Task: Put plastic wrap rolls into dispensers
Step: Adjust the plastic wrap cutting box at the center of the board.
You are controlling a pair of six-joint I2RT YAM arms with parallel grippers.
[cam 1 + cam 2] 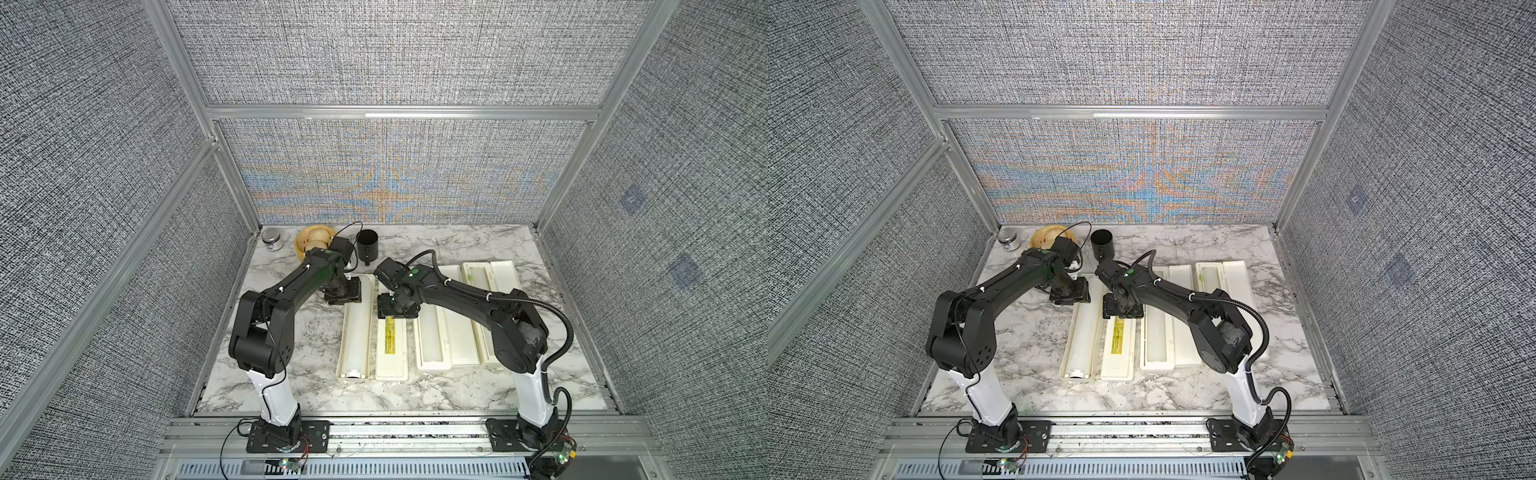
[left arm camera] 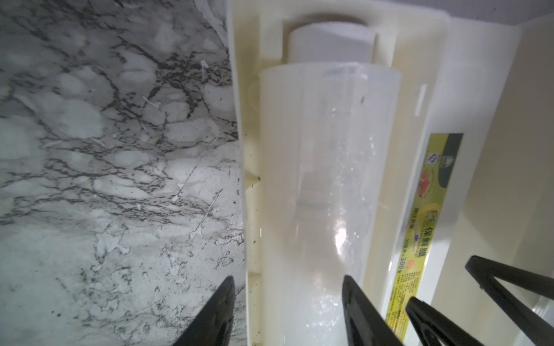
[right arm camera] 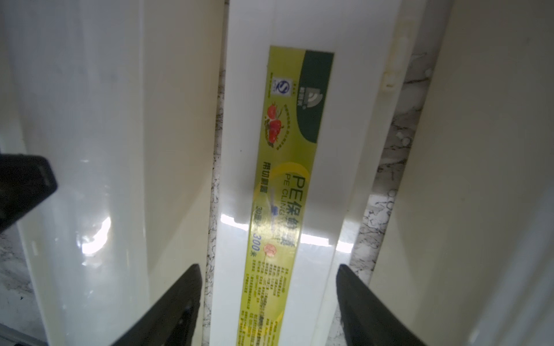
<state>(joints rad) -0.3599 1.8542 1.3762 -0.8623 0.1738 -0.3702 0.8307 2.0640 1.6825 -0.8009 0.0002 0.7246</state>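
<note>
Left fingers (image 2: pixel 223 296) are partway apart, low over the far part of the leftmost dispenser (image 1: pixel 341 357). One tip is over the desk (image 1: pixel 307 332) just outside the tray wall, the other over the plastic wrap roll (image 2: pixel 314 149). The wrist view crops the contact, so I can't tell if they have hold of the roll or the wall.

The roll lies lengthwise in that tray, its end up against the white hub (image 2: pixel 329 42). Both top views show it running the length of the tray.

The dispenser's lid (image 3: pixel 248 90) lies open flat on the desk just beside the tray, yellow label (image 3: pixel 287 149) facing up.

Right fingers (image 3: pixel 189 284) are spread wide, one tip outside each long edge of the lid, holding nothing.

The middle dispenser (image 1: pixel 432 365) and right dispenser (image 1: pixel 505 282) lie open further right, the latter partly under the right arm (image 1: pixel 469 297).

A black cup (image 1: pixel 368 245), wooden bowl (image 1: pixel 305 243) and small jar (image 1: pixel 272 240) sit at the desk's far-left edge.
</note>
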